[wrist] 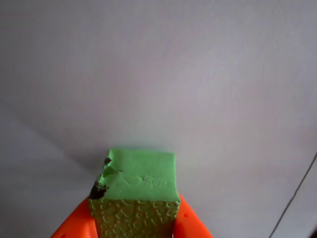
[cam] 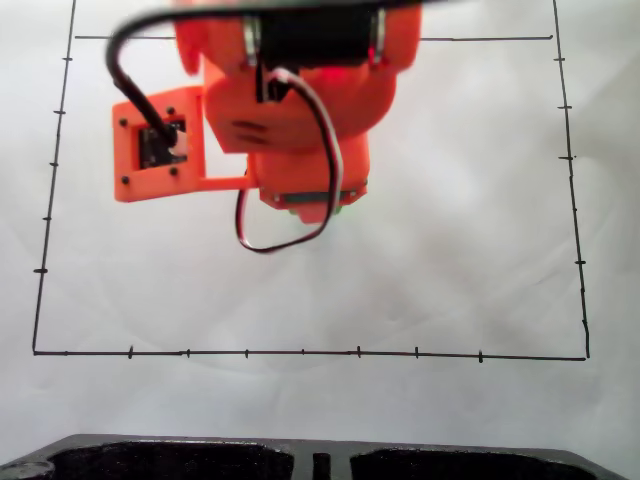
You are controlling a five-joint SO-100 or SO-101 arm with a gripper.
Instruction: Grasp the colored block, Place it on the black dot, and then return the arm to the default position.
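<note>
In the wrist view the colored block [wrist: 141, 178], a bright green cube with a crackled near face, sits between my two orange fingers [wrist: 190, 225]. My gripper [wrist: 133, 225] is shut on it. A small black patch [wrist: 100, 187] shows at the block's left edge; it may be the black dot, mostly covered, but I cannot tell. In the fixed view the orange arm [cam: 300, 120] hangs over the upper middle of the paper and hides the block, except for a green sliver [cam: 347, 208] under its lower right edge.
White paper [cam: 460, 250] carries a thin black border with tick marks [cam: 300, 352]. One border line [wrist: 297, 198] crosses the wrist view's lower right corner. A black tray edge [cam: 320, 462] runs along the bottom. A black-and-white cable [cam: 290, 235] loops below the arm.
</note>
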